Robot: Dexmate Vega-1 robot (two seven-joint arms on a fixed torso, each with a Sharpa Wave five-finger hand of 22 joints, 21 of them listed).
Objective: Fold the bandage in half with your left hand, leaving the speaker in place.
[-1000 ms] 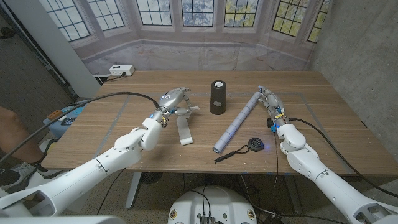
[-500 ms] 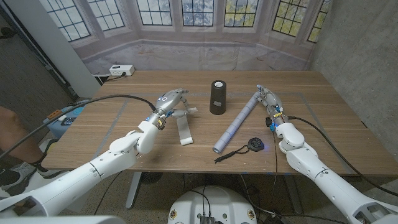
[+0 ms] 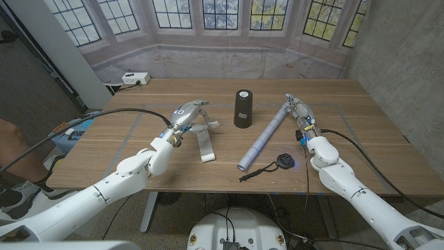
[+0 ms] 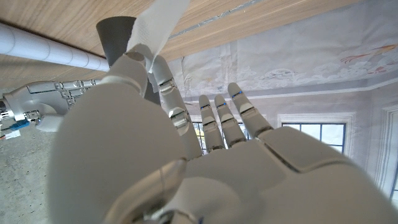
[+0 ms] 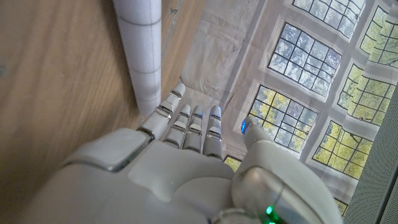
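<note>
Mid-fold at the wooden table (image 3: 125, 149): the left hand (image 3: 186, 116) pinches the far end of the white bandage (image 3: 205, 144), which over the past second has stayed held up off the table and drawn slightly toward the robot's left, while the near end lies where it was on the wood. The strip now hangs in a shallow arc from the fingers (image 4: 163, 74), thumb and one finger clamped on it and the others reaching out straight, as the left wrist view shows. That lift suggests the fold is under way but far from done; the held end has yet to be carried over and laid on the near end. The left arm stretches in from the bottom corner, forearm angled up toward the table's middle. The black cylindrical speaker (image 3: 242, 108) stands upright just beyond and to the right of the bandage, unmoved. The right hand (image 3: 298, 111) waits beside the far end of a rolled white tube (image 3: 263, 136), fingers straight and holding nothing; a small black disc with a cord (image 3: 283, 162) lies near the tube's other end.
</note>
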